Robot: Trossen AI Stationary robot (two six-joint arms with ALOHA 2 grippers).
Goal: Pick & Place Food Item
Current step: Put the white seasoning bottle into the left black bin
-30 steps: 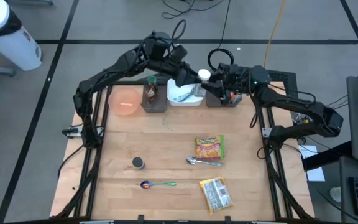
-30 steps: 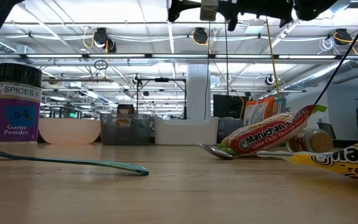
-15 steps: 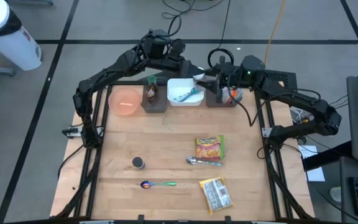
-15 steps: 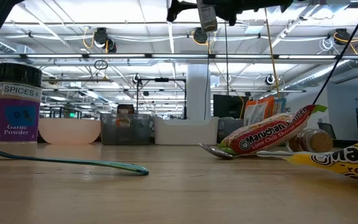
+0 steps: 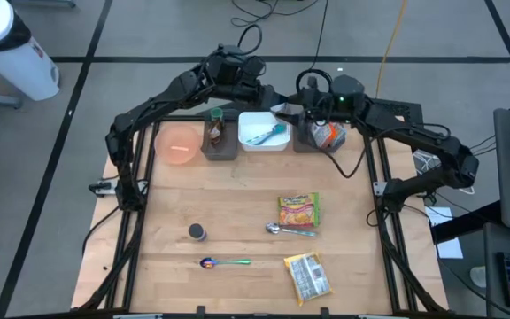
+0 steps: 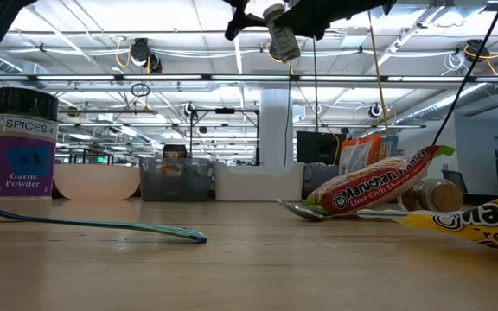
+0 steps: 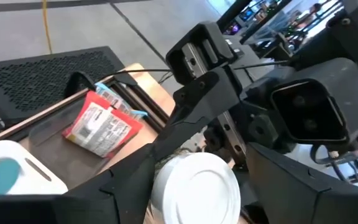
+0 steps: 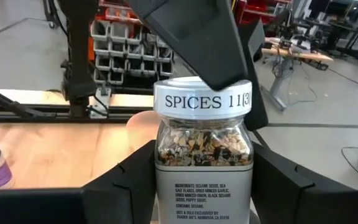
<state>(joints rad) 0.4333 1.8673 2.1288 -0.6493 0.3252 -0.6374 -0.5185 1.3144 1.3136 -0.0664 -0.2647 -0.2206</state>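
with only the right fingers closed on the spice jar [image 8: 202, 151] high above the white bin [image 5: 265, 131] at the table's [image 5: 237, 221] far edge, best to loosen the right gripper only once the left gripper holds firm.

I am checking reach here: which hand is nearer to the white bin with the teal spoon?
The left hand is slightly nearer, just behind the white bin. The right hand, shut on the spice jar, is above the bin's right corner.
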